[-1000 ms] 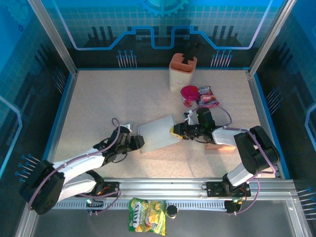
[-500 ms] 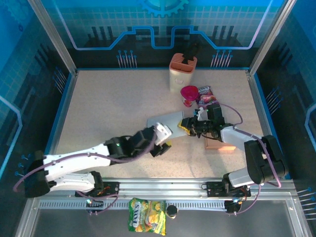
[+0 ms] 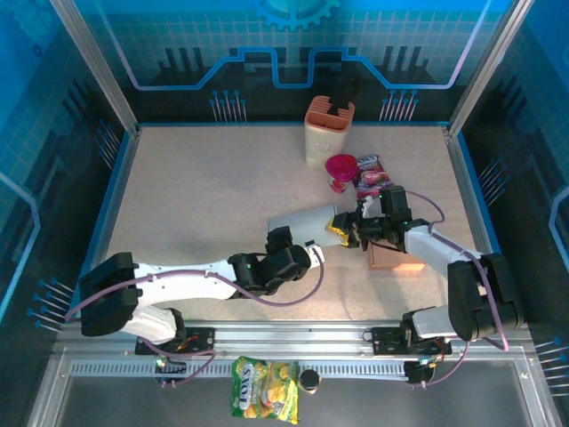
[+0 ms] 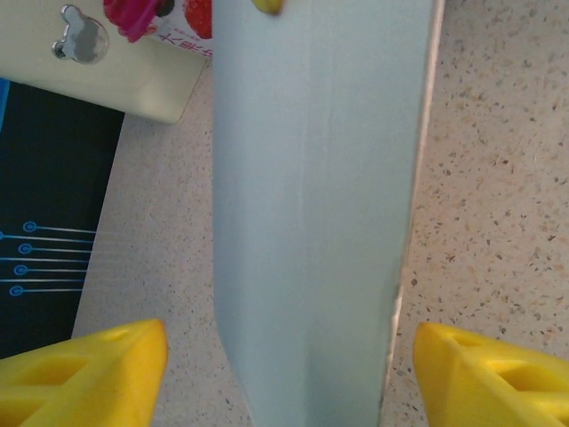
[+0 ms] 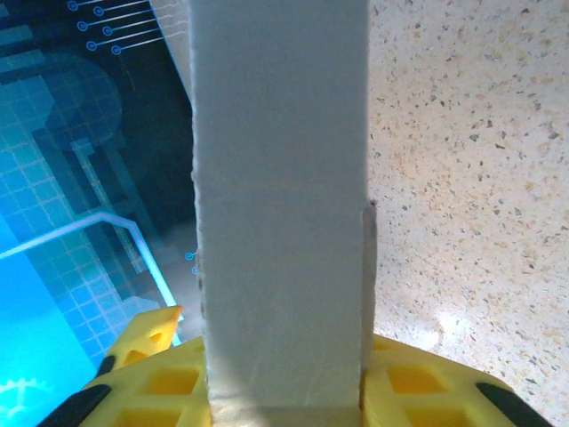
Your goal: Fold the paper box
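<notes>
Right wrist cam gives me the grip: right gripper (image 5: 283, 400) pinched tight on the box (image 5: 280, 196) end. Left wrist cam: left gripper (image 4: 289, 374) wide, fingers (image 4: 89, 374) straddling the box, gap either side, no contact. From the top, the box is mid-table, tilted. Free table to the left. Cup (image 3: 340, 169), packet (image 3: 373, 174) and holder (image 3: 329, 129) crowd the far side; block (image 3: 396, 260) by the right arm.

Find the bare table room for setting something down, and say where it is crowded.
Bare: the wide left half of the table, between the left wall, the holder and the left arm; also the far right corner beyond the packet. Crowded: centre-right, where box, cup, packet and block sit close together.
</notes>
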You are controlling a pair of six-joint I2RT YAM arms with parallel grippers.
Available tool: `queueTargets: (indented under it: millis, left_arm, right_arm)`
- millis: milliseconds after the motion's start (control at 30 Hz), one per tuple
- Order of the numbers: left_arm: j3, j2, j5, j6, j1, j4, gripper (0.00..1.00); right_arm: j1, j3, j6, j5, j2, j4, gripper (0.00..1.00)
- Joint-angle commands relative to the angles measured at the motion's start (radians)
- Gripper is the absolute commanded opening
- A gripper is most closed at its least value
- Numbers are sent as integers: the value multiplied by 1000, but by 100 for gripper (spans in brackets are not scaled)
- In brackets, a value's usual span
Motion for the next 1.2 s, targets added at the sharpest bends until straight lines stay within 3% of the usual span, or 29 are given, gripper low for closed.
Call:
queueTargets:
  millis: [0, 300, 367, 500, 767, 933, 1167]
  left_arm:
    - [-32, 33, -29, 57, -1, 55, 73]
    - [-22, 52, -23, 61, 52, 103, 70]
    - [-14, 51, -3, 59, 55, 87, 64]
    - [1, 55, 44, 51, 57, 40, 41]
    - [61, 17, 135, -21, 58, -142, 32]
    - [165, 16, 283, -112, 58, -399, 30]
    - [297, 43, 511, -244, 64, -659, 30]
  right_arm:
    - [-19, 8, 33, -55, -24, -24, 32]
    - [-30, 10, 21, -65, -57, -93, 34]
    - [-34, 3, 29, -69, -57, -84, 34]
    - [-37, -10, 69, -78, -52, -37, 35]
    - [-60, -2, 63, -85, -70, -23, 59]
    - [-123, -23, 44, -18, -221, -56, 68]
    - [-194, -60, -24, 227, -566, -312, 69]
